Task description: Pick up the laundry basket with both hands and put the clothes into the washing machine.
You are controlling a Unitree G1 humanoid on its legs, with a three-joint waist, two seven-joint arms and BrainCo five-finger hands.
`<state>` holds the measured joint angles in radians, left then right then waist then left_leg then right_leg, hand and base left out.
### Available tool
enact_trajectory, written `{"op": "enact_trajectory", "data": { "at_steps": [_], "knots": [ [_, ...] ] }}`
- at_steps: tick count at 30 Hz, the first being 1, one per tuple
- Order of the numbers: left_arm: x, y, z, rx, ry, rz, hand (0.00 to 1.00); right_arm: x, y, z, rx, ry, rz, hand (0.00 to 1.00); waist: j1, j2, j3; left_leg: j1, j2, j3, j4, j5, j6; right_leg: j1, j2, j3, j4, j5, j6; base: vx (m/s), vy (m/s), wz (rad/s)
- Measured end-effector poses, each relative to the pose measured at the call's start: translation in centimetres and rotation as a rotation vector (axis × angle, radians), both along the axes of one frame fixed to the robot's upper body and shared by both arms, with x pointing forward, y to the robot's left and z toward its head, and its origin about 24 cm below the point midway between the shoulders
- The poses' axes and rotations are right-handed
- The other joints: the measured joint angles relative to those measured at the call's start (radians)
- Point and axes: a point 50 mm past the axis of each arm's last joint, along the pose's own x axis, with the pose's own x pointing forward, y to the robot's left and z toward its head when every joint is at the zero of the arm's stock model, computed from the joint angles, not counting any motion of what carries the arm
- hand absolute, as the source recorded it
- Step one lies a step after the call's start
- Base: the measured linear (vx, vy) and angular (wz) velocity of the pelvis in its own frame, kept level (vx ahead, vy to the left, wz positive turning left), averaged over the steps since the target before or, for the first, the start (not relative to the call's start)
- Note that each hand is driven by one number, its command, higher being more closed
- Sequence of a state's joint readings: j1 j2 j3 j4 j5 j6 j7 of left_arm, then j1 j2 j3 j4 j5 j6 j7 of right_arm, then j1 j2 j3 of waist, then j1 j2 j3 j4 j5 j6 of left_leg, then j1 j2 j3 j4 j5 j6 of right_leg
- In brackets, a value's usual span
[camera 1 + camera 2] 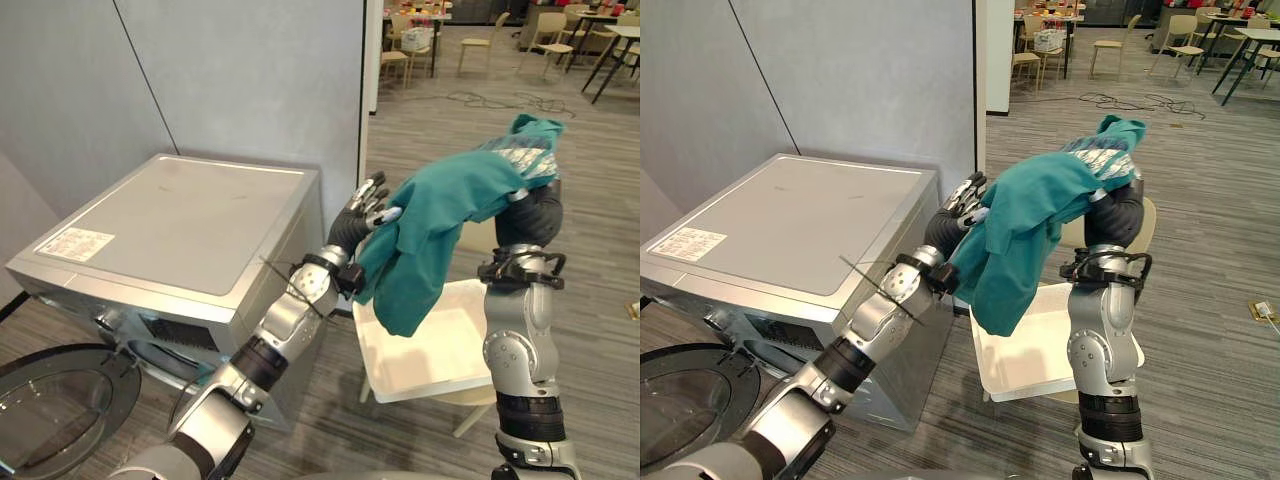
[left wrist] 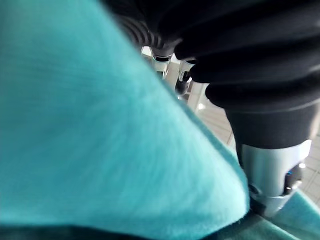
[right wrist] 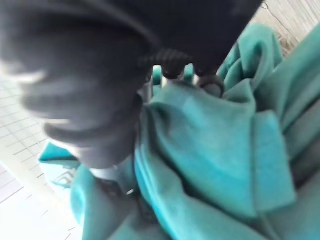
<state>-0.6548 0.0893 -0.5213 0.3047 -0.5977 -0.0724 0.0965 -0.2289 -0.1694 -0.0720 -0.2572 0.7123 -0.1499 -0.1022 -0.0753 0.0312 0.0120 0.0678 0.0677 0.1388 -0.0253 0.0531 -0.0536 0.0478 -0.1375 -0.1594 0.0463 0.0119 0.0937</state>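
A teal garment (image 1: 440, 215) hangs in the air between my two hands, above the white laundry basket (image 1: 400, 375). My left hand (image 1: 365, 205) is open at the garment's left edge, just off the right corner of the washing machine (image 1: 190, 220). My right hand (image 1: 528, 212) is raised higher at the right, with the cloth bunched over it and its fingers (image 3: 161, 74) sunk into the folds. A pale patterned patch (image 1: 520, 158) shows at the top of the bundle. The machine's round door (image 1: 50, 400) stands open at the lower left.
The basket rests on a pale stool (image 1: 470, 415) right of the machine. A grey partition wall (image 1: 250, 80) rises behind the machine. Tables and chairs (image 1: 560, 35) stand far back across the wooden floor, with loose cable (image 1: 500, 100) lying before them.
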Motion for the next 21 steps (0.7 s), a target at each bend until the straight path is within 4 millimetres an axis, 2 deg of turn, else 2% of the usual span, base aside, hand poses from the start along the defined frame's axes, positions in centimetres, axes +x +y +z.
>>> {"op": "enact_trajectory", "data": {
  "at_steps": [7,12,13,21],
  "knots": [
    [0.1,-0.1,-0.5,0.030,0.018,0.007,0.00,0.0,0.7,-0.1,-0.007,0.000,0.054,1.00,-0.024,-0.001,0.000,0.018,0.002,0.024,-0.012,-0.002,-0.001,-0.002,0.003,0.033,-0.014,0.003,0.000,-0.01,-0.001,-0.13],
    [0.2,-1.1,1.0,0.021,-0.017,-0.026,0.00,-0.1,1.2,-0.7,-0.003,0.020,0.077,1.00,-0.022,-0.002,0.000,0.017,0.001,0.027,-0.012,-0.002,0.000,-0.002,0.004,0.035,-0.014,0.007,0.003,0.00,0.000,-0.02],
    [0.2,-1.5,1.3,0.019,-0.027,-0.036,1.00,-0.1,1.3,-0.9,-0.002,0.030,0.080,1.00,-0.022,-0.002,0.000,0.017,0.001,0.027,-0.012,-0.002,0.000,-0.001,0.004,0.035,-0.014,0.007,0.003,0.00,0.000,0.00],
    [-0.9,-3.5,1.0,0.052,-0.026,-0.120,1.00,-0.2,1.3,-1.1,0.021,0.027,0.080,1.00,-0.022,-0.002,0.000,0.017,0.001,0.025,-0.012,-0.002,0.000,0.002,0.004,0.029,-0.013,0.007,0.004,0.00,0.000,0.00]
  ]
}}
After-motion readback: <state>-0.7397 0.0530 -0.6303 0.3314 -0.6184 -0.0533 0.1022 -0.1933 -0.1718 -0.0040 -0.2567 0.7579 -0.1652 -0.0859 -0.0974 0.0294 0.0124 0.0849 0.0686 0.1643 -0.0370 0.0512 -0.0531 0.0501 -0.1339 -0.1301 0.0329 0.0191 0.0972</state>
